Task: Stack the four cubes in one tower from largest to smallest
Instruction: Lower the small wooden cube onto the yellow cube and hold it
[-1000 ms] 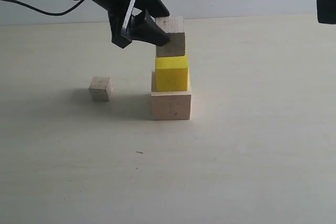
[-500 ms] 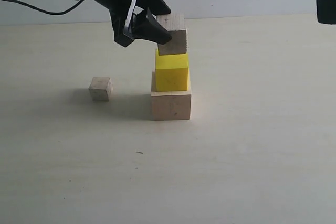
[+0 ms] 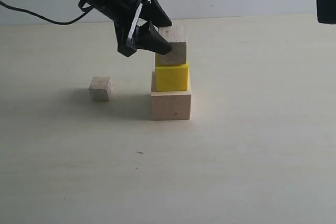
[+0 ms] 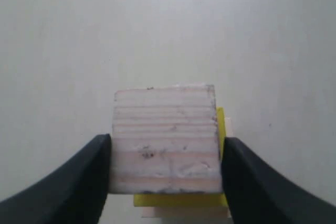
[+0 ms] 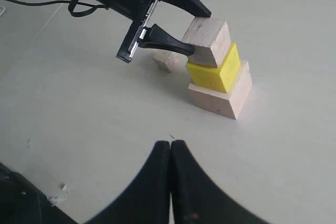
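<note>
**Exterior view.** The large bare-wood cube (image 3: 171, 105) sits on the pale table (image 3: 252, 156) and serves as the base. The yellow cube (image 3: 171, 77) rests squarely on top of it. The left gripper (image 3: 165, 37) comes in from the upper left of that base and is clamped on the small bare-wood cube (image 3: 174, 46), one black finger on each side. This cube sits right at the yellow cube's top face, but contact cannot be confirmed from here. The smallest bare-wood cube (image 3: 100, 88) lies on the table well to the left of the base. A black cable (image 3: 31, 15) trails behind the arm.

**Left wrist view.** The left gripper (image 4: 165, 153) grips the small bare-wood cube (image 4: 165, 135) between both fingers (image 4: 79, 182). Yellow cube (image 4: 181, 200) edges show under it, offset to one side, and a sliver of the large bare-wood cube (image 4: 184, 214) shows below those.

**Right wrist view.** The right gripper (image 5: 170, 148) is clenched with its jaws pressed together, empty, and well away from the large bare-wood cube (image 5: 223, 97). Above that base are the yellow cube (image 5: 216, 73) and then the small bare-wood cube (image 5: 211, 41), which is slightly tilted in the left gripper (image 5: 201, 31). The smallest bare-wood cube (image 5: 169, 60) peeks out just behind the base.
</note>
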`<state>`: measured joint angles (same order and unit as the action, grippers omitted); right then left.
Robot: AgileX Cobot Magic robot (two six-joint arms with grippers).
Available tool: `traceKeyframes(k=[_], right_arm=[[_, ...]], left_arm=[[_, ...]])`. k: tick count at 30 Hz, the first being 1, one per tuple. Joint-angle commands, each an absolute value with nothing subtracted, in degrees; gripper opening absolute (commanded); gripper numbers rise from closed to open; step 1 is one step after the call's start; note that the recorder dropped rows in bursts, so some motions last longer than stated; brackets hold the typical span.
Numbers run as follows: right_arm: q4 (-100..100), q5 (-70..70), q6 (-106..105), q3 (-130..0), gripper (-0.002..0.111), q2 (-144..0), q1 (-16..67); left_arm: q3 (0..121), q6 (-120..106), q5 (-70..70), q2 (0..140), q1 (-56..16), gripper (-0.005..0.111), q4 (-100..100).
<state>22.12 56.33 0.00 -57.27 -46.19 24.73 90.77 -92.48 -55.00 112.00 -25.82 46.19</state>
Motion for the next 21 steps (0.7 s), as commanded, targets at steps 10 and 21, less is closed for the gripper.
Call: traceKeyframes(k=[10, 21], right_arm=[[22.4, 55.7, 0.0, -57.0, 0.0, -46.0, 24.7], [22.4, 55.7, 0.0, -57.0, 0.0, -46.0, 24.7]], left_arm=[[91.2, -92.7, -54.5, 111.7, -25.9, 0.0, 47.1], [91.2, -92.7, -54.6, 111.7, -25.9, 0.0, 46.8]])
